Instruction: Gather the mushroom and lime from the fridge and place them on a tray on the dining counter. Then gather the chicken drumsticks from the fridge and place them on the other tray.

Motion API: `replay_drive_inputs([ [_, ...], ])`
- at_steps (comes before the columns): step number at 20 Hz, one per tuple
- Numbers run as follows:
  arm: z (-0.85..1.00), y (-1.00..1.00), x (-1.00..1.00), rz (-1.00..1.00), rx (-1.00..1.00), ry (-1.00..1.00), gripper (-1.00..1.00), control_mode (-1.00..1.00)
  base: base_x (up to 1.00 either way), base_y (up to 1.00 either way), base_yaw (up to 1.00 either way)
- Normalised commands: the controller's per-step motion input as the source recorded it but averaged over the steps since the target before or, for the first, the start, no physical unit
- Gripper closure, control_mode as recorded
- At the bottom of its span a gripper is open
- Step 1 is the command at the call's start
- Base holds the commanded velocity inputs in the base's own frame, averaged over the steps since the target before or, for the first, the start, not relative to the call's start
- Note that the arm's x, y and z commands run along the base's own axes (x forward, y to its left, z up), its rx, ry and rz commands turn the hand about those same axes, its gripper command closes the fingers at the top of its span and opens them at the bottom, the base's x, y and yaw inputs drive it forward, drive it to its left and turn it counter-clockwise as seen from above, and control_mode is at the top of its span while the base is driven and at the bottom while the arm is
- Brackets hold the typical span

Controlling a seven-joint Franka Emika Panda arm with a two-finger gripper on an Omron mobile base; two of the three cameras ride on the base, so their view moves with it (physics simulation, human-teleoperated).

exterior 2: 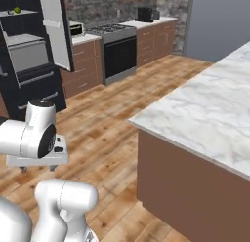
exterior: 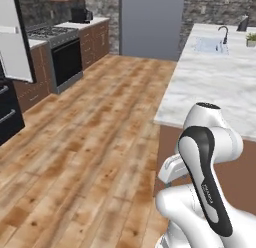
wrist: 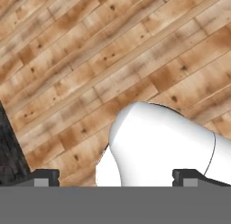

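Gripper (wrist: 115, 177) spread wide, empty, over bare floor — the lime (exterior 2: 17, 10) sits on the open fridge (exterior 2: 29, 55) top shelf; drive closer, I'd say.

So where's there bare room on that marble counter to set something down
The near stretch of the marble counter looks bare, from its corner edge back toward the sink. The far end is busier: the sink, its faucet and a small potted plant by the right edge. No trays are visible here.
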Motion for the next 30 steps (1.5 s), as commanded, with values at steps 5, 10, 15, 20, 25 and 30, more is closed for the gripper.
replay_drive_inputs([
  [5,0.00,0.00,0.00,0.00,0.00,0.00,-1.00,1.00,1.00,0.93,-0.08],
  [10,0.00,0.00,0.00,0.00,0.00,0.00,-1.00,1.00,1.00,0.84,-0.06],
  [15,0.00,0.00,0.00,0.00,0.00,0.00,-1.00,1.00,1.00,0.65,-0.02],
  [20,0.00,0.00,0.00,0.00,0.00,0.00,-1.00,1.00,1.00,0.39,0.00],
  [25,0.00,0.00,0.00,0.00,0.00,0.00,-1.00,1.00,1.00,0.04,0.16],
  [30,0.00,0.00,0.00,0.00,0.00,0.00,-1.00,1.00,1.00,0.00,0.27],
])
